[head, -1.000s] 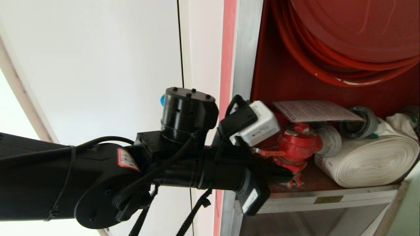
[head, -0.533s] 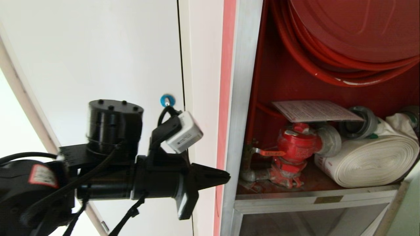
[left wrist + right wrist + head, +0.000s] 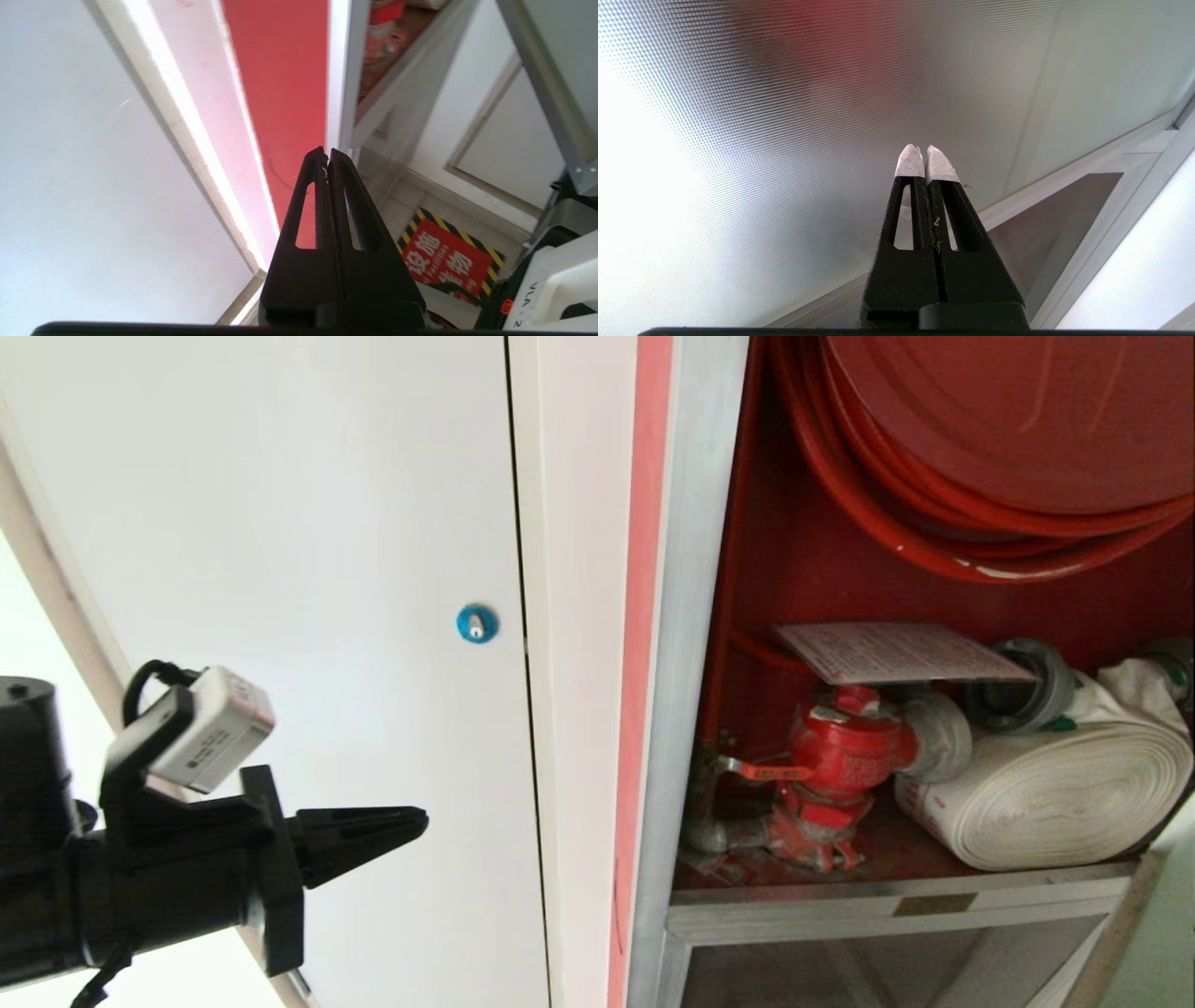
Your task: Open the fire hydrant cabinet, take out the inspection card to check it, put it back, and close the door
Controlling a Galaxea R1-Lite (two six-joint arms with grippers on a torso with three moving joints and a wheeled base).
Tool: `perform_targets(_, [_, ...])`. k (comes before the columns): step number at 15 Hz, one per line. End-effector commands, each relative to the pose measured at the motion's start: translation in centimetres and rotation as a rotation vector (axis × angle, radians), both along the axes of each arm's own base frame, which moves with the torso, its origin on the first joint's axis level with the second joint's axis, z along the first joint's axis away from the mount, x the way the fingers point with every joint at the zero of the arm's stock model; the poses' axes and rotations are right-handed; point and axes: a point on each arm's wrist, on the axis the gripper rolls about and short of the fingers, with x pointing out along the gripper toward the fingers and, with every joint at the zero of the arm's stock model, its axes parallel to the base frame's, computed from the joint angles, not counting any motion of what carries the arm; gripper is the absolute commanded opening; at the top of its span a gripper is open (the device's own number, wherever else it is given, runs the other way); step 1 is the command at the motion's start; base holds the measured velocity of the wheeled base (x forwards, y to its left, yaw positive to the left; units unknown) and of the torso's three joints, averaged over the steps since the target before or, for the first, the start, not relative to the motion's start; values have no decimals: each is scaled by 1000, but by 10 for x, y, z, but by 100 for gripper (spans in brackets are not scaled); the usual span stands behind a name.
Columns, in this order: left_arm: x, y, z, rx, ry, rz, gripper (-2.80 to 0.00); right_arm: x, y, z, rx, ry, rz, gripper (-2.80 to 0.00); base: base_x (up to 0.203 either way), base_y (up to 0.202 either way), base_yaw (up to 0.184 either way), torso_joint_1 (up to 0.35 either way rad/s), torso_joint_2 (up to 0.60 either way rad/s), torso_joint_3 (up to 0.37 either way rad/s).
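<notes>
Nearest to the camera, the left tool is seen low at the left, its fingers pressed together with nothing between them, in front of the plain white door with the blue lock. The right tool is also closed and empty, close to a frosted glass panel. Farther in, the fire hydrant cabinet is open, and the inspection card is lying on top of the red valve, beside the rolled white hose. The card is only balanced there, so it could be knocked off when the door is swung shut. The door itself is seen close to the right tool.
</notes>
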Motion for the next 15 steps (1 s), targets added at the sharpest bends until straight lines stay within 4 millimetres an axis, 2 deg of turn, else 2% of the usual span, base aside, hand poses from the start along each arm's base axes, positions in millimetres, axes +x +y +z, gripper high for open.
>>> perform_targets(1, [-27,18,8,-33,-78,51,-280,0,0,0,0,2,0,-280,0,0,0,0,0,0])
perform_targets(4, [-63,31,12,-101,-138,93,-280,0,0,0,0,2,0,-280,0,0,0,0,0,0])
perform_targets(8, [-99,44,2,-118,-165,198,-280,0,0,0,0,2,0,-280,0,0,0,0,0,0])
perform_targets(12, [-129,52,-8,-124,-161,225,-280,0,0,0,0,2,0,-280,0,0,0,0,0,0])
perform_targets(15, [-146,58,-19,-106,-139,318,-280,0,0,0,0,2,0,-280,0,0,0,0,0,0])
